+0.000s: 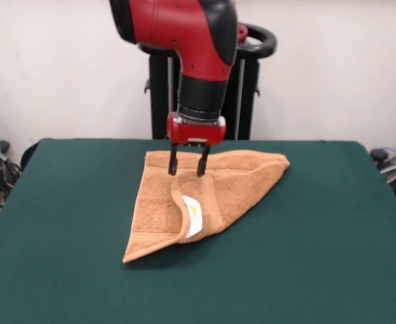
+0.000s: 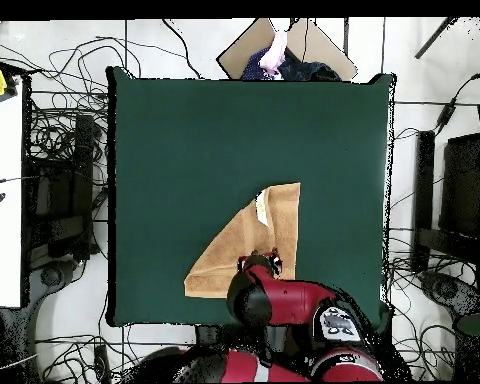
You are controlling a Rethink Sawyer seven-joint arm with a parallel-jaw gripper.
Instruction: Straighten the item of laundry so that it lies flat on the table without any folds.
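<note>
The orange-tan towel (image 1: pixel 211 192) lies on the dark green table (image 1: pixel 319 236) toward the robot's side, folded into a rough triangle. One flap is turned over and shows the white tag (image 1: pixel 193 216). My gripper (image 1: pixel 187 173) points straight down over the towel's far part, just above the turned flap. Its two black fingers stand apart, with tips at or touching the cloth and nothing held between them. In the overhead view the towel (image 2: pixel 246 245) lies near the table's bottom edge, and the red arm (image 2: pixel 284 300) covers the gripper.
The robot's black pedestal (image 1: pixel 245 101) stands behind the table's far edge. In the overhead view a pink-and-white cloth (image 2: pixel 276 48) and a brown cardboard sheet (image 2: pixel 309 42) show past the table's top edge. Cables lie on the floor all round the table.
</note>
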